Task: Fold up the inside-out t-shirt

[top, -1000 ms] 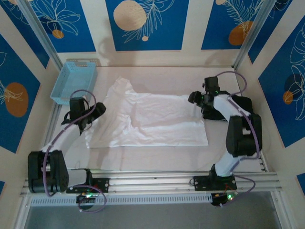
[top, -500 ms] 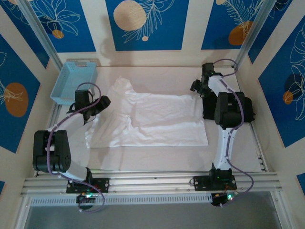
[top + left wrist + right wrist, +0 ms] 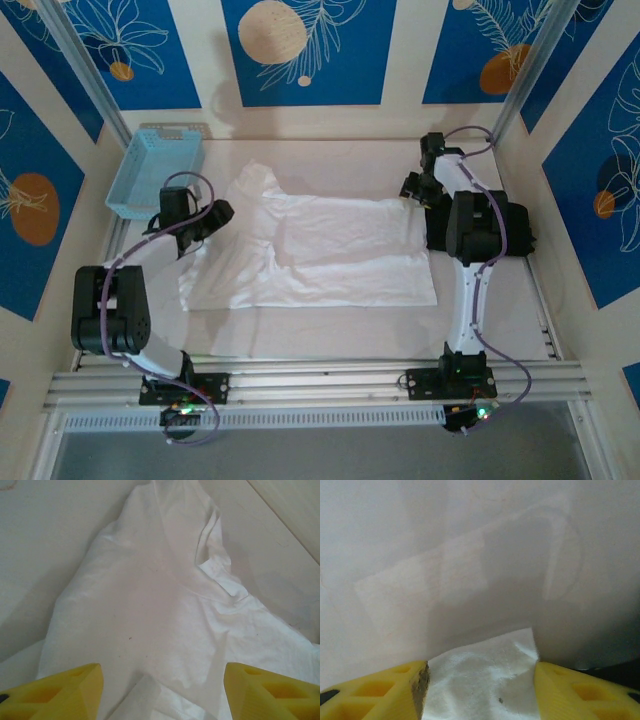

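A pale table (image 3: 330, 330) is sitting inside a booth of blue-and-cream leaf-patterned wall panels (image 3: 300, 50). A light blue plastic mesh basket (image 3: 155, 170) is standing at its far left corner. The plain white, thin cotton t-shirt (image 3: 320, 250) is lying spread across the middle of the table, with its body flat toward the right and a sleeve bunching up at the far left.

The left gripper (image 3: 215, 215) is hovering at the shirt's left edge, near the bunched sleeve. Its yellow fingers (image 3: 55, 690) are standing wide apart, gripping nothing. The right gripper (image 3: 412, 188) is hovering at the shirt's far right corner, jaws likewise apart, with the corner lying unclamped between the fingertips.

Hazards: the fabric is thin and is lying flush on the table, so a closing jaw is likely to pinch one layer only or slide off the corner. Uneven lifting by the two arms would be dragging the shirt askew, and the bunched sleeve risks being folded in as a lump.

The top view is showing the whole outline and both arms' positions. The left wrist view is revealing seams and creases around the sleeve. The right wrist view is showing how little cloth is lying between the fingers.
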`<action>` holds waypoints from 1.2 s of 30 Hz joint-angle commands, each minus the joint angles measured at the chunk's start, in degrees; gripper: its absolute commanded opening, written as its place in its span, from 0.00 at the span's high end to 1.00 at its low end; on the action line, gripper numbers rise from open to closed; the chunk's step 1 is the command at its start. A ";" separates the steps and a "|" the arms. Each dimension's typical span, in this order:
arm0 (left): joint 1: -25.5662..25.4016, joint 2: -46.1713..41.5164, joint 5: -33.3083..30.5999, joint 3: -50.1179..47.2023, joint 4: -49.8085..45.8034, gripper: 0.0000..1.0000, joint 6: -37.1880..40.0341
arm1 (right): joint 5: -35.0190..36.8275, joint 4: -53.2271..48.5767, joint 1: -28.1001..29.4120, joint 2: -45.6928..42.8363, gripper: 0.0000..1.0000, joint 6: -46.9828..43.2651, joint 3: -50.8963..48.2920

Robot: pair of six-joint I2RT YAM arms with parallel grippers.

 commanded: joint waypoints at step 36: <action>-8.97 64.67 -19.28 98.70 -50.10 0.36 41.17 | -6.36 4.84 2.23 -5.36 0.94 -6.77 -0.87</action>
